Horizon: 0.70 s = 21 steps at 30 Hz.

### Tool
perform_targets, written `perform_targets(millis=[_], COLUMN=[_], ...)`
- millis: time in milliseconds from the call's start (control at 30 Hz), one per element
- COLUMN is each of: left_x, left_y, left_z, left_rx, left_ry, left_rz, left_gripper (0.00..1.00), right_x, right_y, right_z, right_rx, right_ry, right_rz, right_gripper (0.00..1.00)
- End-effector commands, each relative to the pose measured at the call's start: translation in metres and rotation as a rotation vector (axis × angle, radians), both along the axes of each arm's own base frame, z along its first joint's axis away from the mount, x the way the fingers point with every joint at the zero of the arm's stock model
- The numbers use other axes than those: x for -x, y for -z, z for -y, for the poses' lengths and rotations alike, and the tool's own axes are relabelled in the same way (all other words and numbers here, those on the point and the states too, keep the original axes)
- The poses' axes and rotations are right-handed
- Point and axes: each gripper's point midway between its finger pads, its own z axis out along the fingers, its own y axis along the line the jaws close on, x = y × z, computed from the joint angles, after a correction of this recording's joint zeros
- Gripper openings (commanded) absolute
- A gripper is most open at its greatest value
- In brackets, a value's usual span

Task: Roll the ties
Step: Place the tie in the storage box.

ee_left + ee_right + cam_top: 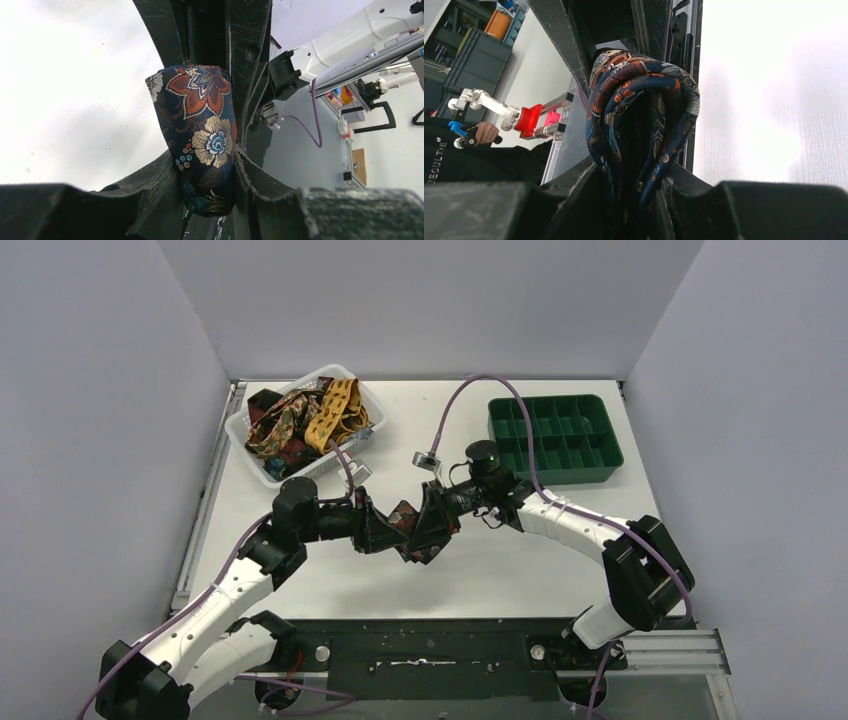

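A dark floral tie (pixel 408 528) is rolled into a thick bundle at the table's centre, held between both grippers. My left gripper (pixel 388 530) is shut on the tie from the left; its wrist view shows the roll's flowered face (pixel 202 130) clamped between the fingers. My right gripper (pixel 432 525) is shut on the same tie from the right; its wrist view shows the coiled layers (pixel 639 130) edge-on between the fingers. Other ties, mustard-yellow (pixel 335 412), dark red and brown, lie heaped in a white basket (pixel 258 462) at the back left.
A green compartment tray (pixel 556 438) stands at the back right. Purple cables (pixel 470 385) arc over the table behind the grippers. Grey walls enclose the table on three sides. A metal rail runs along the left edge.
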Motion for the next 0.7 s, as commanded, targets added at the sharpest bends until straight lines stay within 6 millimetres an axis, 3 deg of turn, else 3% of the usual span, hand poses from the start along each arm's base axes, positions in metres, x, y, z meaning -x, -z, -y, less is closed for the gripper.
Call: perform_targets(millis=[0,33,200,400,500,567,667], left_x=[-0.005,-0.006,-0.014,-0.025,-0.037,-0.046,-0.058], left_y=[-0.036,-0.037,-0.037,-0.041,-0.033,-0.028,-0.027], left_z=[0.001,0.0,-0.006,-0.013,-0.024,-0.037,-0.059], left_rx=[0.075,0.073,0.049,0.045,-0.001,-0.037,-0.046], left_ry=[-0.014,-0.023,-0.096,-0.183,-0.277,-0.373,-0.525], left_rz=[0.151,0.152,0.146,0.14,0.113,0.091,0.08], left_gripper=[0.05,0.17,0.52,0.8,0.91,0.96,0.97], right_x=[0.007,0.006,0.006,0.004,-0.013,-0.036,-0.077], right_y=[-0.002,-0.001,-0.001,0.006,0.02,0.028,0.036], right_z=[-0.002,-0.002,-0.002,-0.002,0.002,0.01,0.03], right_rx=[-0.011,-0.008,-0.001,0.029,0.101,0.148,0.213], right_ry=[-0.022,-0.019,-0.006,0.011,0.088,0.182,0.37], right_rz=[0.013,0.013,0.017,0.012,0.024,0.008,-0.006], right_gripper=[0.0,0.0,0.0,0.0,0.0,0.0,0.0])
